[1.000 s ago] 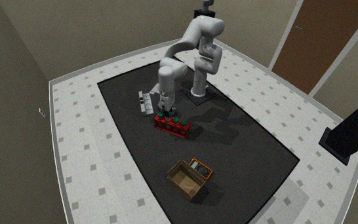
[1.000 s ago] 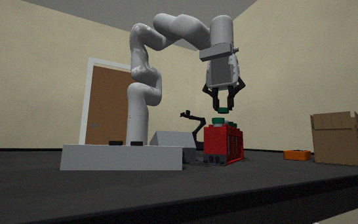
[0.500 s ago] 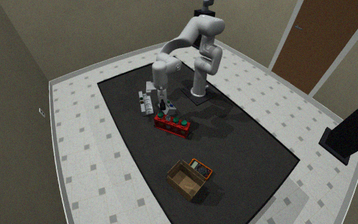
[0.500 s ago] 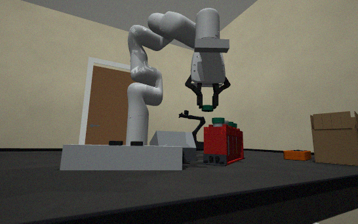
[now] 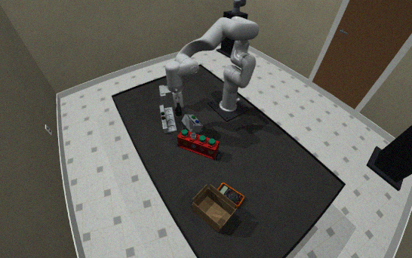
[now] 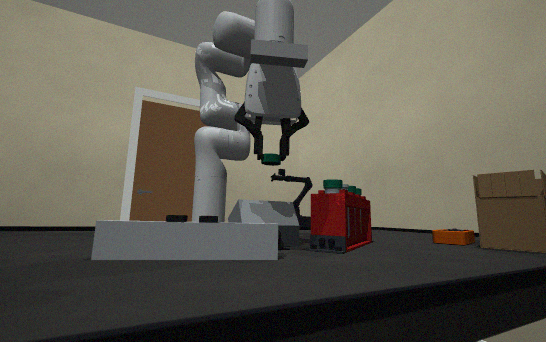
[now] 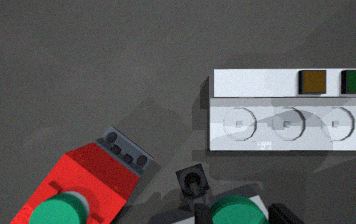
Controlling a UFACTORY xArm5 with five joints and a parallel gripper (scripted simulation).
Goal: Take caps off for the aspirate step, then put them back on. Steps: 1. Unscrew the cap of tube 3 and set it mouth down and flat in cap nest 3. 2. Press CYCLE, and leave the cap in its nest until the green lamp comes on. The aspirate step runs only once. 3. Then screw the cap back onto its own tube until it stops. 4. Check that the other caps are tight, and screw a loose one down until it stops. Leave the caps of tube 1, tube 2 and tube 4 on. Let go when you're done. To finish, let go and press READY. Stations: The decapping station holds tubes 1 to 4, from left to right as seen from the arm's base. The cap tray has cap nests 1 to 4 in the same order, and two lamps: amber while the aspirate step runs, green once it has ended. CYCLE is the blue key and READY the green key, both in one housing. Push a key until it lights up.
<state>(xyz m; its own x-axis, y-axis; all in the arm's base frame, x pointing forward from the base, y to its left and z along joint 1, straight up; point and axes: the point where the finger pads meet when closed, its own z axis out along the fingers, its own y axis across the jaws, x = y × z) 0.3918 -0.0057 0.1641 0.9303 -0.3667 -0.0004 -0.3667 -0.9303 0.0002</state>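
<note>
The white, smooth-shelled jointed arm [image 5: 211, 38] hangs over the matte black mat [image 5: 272, 166], its dark-fingered gripper [image 6: 270, 156] clenched on the round green screw cap [image 6: 270, 159], which is held in the air above and short of the pale grey block-shaped cap tray [image 7: 260, 135]. The step in hand looks like carrying the cap to nest 3; doing it well likely means keeping the cap level and mouth down, centring it over the right shallow circular nest before lowering, and opening only once it sits flat. From the wrist view three round recesses show in the tray, each with a small centre mark; which is nest 3 I cannot tell for certain. The glossy red boxy decapping station [image 5: 198, 146] shows three green caps and one bare greyish tube mouth [image 5: 193, 135]. The tray's small square amber lamp [image 7: 312, 81] and green lamp [image 7: 350, 81] look unlit. The grey wedge-shaped key housing [image 5: 192, 121] stands between tray and station.
</note>
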